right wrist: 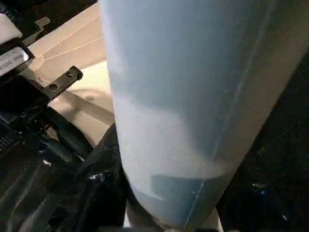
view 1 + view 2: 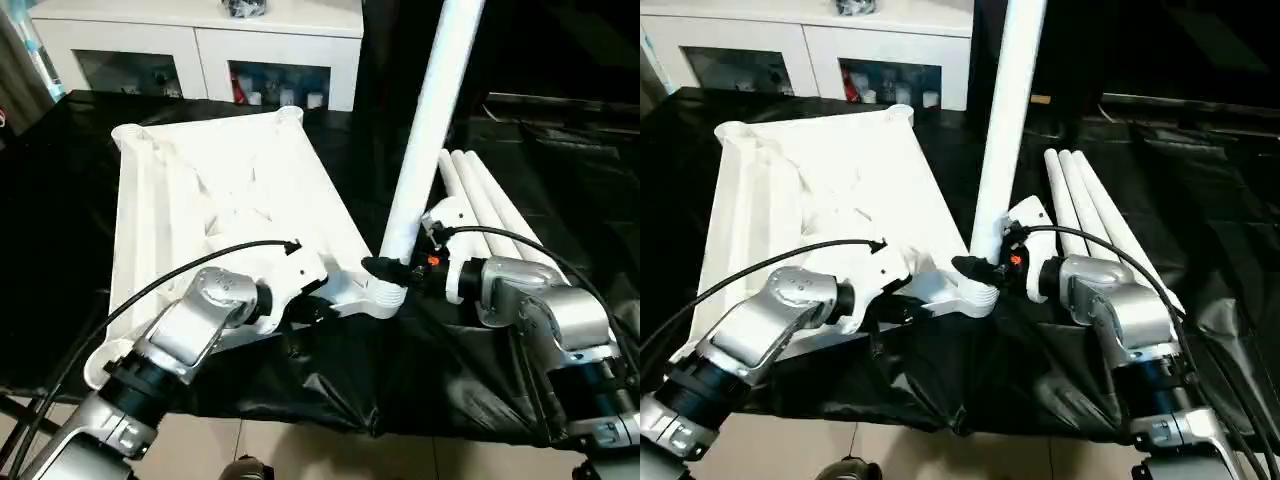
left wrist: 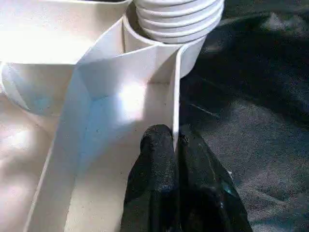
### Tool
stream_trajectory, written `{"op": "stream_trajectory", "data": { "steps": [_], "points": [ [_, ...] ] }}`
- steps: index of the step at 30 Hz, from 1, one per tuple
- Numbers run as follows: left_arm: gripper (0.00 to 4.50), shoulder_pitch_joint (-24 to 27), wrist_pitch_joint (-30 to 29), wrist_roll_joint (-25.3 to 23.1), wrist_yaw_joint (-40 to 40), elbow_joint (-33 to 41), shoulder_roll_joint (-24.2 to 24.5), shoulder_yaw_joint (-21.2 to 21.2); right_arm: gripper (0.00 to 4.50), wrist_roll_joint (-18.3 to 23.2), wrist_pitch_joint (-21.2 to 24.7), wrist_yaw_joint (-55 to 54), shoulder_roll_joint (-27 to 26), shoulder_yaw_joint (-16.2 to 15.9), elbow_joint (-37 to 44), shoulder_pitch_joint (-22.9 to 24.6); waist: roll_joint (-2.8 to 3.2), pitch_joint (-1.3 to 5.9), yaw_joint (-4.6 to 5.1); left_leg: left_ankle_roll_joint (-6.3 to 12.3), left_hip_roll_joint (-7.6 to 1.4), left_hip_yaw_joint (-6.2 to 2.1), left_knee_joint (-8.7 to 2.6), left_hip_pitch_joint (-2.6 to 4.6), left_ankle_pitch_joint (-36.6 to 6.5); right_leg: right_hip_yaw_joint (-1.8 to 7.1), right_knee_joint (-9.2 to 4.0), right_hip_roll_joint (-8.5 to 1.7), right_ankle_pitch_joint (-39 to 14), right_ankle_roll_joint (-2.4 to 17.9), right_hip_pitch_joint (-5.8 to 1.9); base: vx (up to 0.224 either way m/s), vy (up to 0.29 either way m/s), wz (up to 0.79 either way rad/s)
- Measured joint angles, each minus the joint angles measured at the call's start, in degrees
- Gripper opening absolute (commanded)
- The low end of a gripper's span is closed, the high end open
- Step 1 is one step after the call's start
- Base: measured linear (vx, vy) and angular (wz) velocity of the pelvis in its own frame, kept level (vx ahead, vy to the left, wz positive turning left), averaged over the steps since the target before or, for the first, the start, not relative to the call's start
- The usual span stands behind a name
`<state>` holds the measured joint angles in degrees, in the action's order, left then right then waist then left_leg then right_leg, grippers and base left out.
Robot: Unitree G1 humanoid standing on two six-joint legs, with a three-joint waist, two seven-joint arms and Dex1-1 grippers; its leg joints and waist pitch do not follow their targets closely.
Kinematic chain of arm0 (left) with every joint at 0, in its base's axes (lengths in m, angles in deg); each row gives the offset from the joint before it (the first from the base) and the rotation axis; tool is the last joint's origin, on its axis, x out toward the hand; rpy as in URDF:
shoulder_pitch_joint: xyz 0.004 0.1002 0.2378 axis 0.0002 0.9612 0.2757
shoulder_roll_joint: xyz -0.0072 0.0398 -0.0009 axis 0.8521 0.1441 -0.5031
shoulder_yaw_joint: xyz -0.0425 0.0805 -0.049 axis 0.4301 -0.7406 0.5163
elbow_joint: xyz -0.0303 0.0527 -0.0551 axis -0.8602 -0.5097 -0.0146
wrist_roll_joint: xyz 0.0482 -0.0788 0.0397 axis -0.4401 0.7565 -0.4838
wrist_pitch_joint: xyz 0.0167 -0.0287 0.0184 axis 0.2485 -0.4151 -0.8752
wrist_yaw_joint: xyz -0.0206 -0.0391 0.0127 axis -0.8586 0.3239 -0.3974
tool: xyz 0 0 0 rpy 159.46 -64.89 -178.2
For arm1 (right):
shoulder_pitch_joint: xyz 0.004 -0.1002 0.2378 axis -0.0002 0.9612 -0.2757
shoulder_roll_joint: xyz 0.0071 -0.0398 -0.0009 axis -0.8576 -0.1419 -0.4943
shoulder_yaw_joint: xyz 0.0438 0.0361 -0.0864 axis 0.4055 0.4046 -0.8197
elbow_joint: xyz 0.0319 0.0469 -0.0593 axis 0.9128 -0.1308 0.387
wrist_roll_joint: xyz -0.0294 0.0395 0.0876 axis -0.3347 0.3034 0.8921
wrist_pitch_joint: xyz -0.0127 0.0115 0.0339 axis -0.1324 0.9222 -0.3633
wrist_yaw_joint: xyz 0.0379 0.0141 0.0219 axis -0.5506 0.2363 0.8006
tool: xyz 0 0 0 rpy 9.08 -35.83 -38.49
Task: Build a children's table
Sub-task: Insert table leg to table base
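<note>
Children's table, first leg being fitted. The table top [image 2: 230,190] lies upside down, ribbed underside up, on a black cloth [image 2: 520,150], left of centre. One tube leg [image 2: 430,130] stands nearly upright, tilted a little to the right, with its threaded foot in the near right corner socket [image 2: 385,295]. Three spare legs [image 2: 495,215] lie side by side on the cloth just right of it.

The right gripper [image 2: 985,268] holds the standing leg low down, just above the socket, its jaws about half open around the tube. The left gripper [image 3: 176,145] is pinched nearly shut on the thin rim wall of the top next to that socket, steadying the top.

Step in hand, as judged: seating the first leg. The next move would call for turning or pressing the leg fully home while the left grip keeps the top from shifting. A white cabinet [image 2: 200,50] with glass doors stands at the far side.
</note>
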<state>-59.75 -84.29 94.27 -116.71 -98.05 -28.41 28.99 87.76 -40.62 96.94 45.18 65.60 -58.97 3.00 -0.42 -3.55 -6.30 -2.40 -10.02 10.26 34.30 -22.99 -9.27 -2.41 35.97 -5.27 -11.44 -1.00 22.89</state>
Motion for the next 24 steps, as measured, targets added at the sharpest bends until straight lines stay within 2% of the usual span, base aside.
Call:
{"op": "stream_trajectory", "data": {
  "steps": [3, 4, 6, 9, 14, 18, 20, 24],
  "points": [
    [0.0, 0.7, 1.8, -0.1, -0.4, 0.1, 0.5, 0.2, 1.91, -0.2, -0.4, 0.2, -0.1, -0.1, -1.3, -0.6, -0.03, 0.01, -0.1, 0.0, 0.0, 0.01, 0.0, 0.0, 0.0, 0.01, 0.0, 0.0, 0.0, 0.0, 0.0, 0.0, 0.0, 0.0],
    [0.29, 0.7, 2.4, -0.2, -0.4, 0.1, 0.7, 0.1, 1.91, -0.2, -0.6, 0.3, -0.2, -0.1, -1.6, -0.7, -0.03, 0.01, -0.12, 0.0, 0.0, 0.01, 0.0, 0.0, 0.0, 0.0, 0.0, 0.0, 0.0, 0.0, 0.0, 0.0, 0.0, 0.0],
    [0.58, 0.9, 2.7, 0.1, -0.7, 0.0, 0.9, 0.3, 1.91, -0.5, -0.9, 0.4, -0.2, -0.1, -2.1, -0.8, -0.05, 0.01, -0.12, 0.0, 0.0, 0.02, 0.0, 0.0, 0.0, 0.0, 0.02, -0.01, 0.0, 0.0, 0.0, 0.0, 0.0, 0.0],
    [0.63, 1.2, 3.3, 0.5, -1.1, 0.0, 1.2, 0.7, 1.9, -0.7, -1.3, 0.2, -0.3, -0.1, -3.3, -0.8, -0.52, -0.02, -0.13, 0.0, -0.02, 0.02, 0.01, 0.0, 0.0, -0.02, 0.05, 0.0, 0.0, 0.0, 0.0, 0.0, 0.0, 0.0],
    [0.63, 1.3, 4.4, 0.5, -1.4, -1.0, 1.9, 1.7, 1.9, -1.3, -2.1, 0.2, -0.8, -0.1, -4.0, -1.1, -1.04, -0.04, -0.09, 0.0, -0.02, 0.02, 0.07, 0.0, 0.0, -0.01, 0.06, -0.01, 0.1, 0.1, -0.02, 0.0, 0.0, 0.0],
    [0.63, 1.3, 4.7, 0.8, -2.4, -1.3, 2.9, 1.8, 1.9, -1.8, -2.6, 0.2, -1.2, -0.1, -5.1, -1.4, -1.09, -0.03, -0.11, -0.01, -0.02, 0.02, 0.07, 0.04, 0.0, -0.01, 0.13, -0.01, 0.1, 0.1, -0.02, 0.0, 0.0, 0.0],
    [0.28, 1.3, 4.7, 1.0, -2.5, -1.4, 3.0, 1.9, 1.9, -1.9, -2.9, 0.2, -1.2, -0.1, -5.2, -1.4, -1.1, -0.03, -0.11, -0.02, -0.02, 0.02, 0.07, 0.05, 0.0, -0.01, 0.15, -0.01, 0.1, 0.1, -0.02, 0.0, 0.0, 0.0],
    [0.15, 1.3, 5.1, 0.8, -2.8, -1.9, 2.9, 1.8, 1.9, -2.2, -3.5, 0.1, -1.5, -0.1, -5.5, -1.4, -1.11, -0.02, -0.1, -0.03, -0.02, 0.01, 0.06, 0.08, 0.0, -0.01, 0.16, 0.0, 0.1, 0.2, -0.04, 0.0, 0.0, 0.0]
  ]
}}
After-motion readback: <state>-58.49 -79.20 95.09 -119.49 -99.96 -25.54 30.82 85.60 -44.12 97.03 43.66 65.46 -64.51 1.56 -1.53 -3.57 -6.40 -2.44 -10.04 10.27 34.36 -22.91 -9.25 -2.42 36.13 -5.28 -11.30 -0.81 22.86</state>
